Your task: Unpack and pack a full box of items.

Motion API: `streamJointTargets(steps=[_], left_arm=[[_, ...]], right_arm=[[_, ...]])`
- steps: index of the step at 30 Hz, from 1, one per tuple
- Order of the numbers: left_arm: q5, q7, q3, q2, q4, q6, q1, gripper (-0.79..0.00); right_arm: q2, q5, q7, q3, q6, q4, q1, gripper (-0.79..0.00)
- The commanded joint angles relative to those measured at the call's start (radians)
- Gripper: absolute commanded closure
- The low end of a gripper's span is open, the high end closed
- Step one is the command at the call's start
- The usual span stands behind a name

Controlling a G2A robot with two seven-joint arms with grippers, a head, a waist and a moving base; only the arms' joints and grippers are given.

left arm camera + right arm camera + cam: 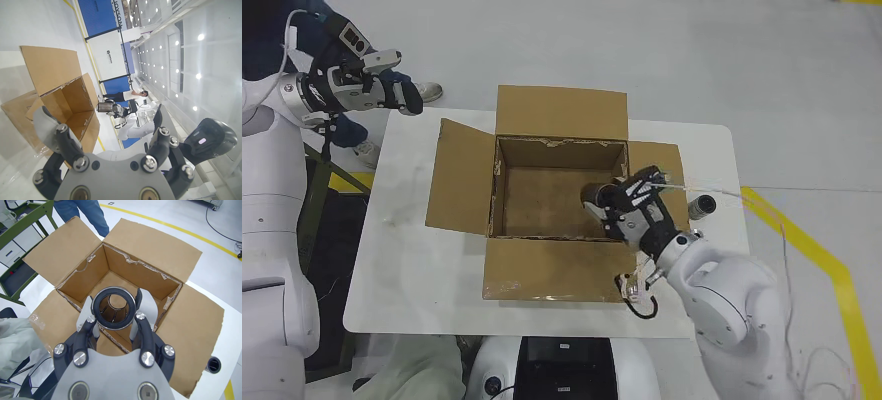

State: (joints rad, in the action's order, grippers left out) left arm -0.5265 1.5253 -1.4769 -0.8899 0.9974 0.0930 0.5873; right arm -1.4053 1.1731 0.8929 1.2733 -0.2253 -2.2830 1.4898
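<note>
Our right gripper [114,306] is clenched on a hollow metal cylinder [113,325], with one pale finger [84,311] pressed against each side of its barrel. The cylinder's black-ringed open end faces the wrist camera. We can look straight through its bore, where ribbed strips run along the inner wall.

The cylinder hangs over the opening of the cardboard box [537,205], close to the box's right wall and nearer to us than to the far wall. We cannot tell how high it sits above the box floor.

All four flaps are spread outward, and torn paper edges hang ragged along the rim. A bit of crumpled clear tape [36,319] clings to the near flap.

The box stands in the middle of the white table [412,290]. A second cylinder [702,206] of the same kind stands upright on the table just beyond the right flap, apart from the gripper.

Our left gripper [100,111] is released, its two fingers spread wide with nothing between them. In the top view we find it held up past the table's far left corner, well apart from the box.

A green metal frame [22,262] stands beside the table on the left. A yellow line [802,230] crosses the floor on the right.
</note>
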Motion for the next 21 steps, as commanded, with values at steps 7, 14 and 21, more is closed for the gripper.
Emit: streamJointTargets(steps=[7, 14, 21], left_arm=[[0.000, 0.000, 0.000, 0.000, 0.000, 0.000, 0.000, -0.785], [0.000, 0.000, 0.000, 0.000, 0.000, 0.000, 0.000, -0.785], [0.000, 0.000, 0.000, 0.000, 0.000, 0.000, 0.000, -0.785]], right_arm=[[0.021, -0.062, -0.018, 0.160, -0.003, -0.065, 0.130, 0.000], [0.034, -0.101, -0.048, 0.280, 0.009, -0.067, 0.217, 0.000], [0.043, -0.137, -0.098, 0.402, 0.037, -0.067, 0.312, 0.000]])
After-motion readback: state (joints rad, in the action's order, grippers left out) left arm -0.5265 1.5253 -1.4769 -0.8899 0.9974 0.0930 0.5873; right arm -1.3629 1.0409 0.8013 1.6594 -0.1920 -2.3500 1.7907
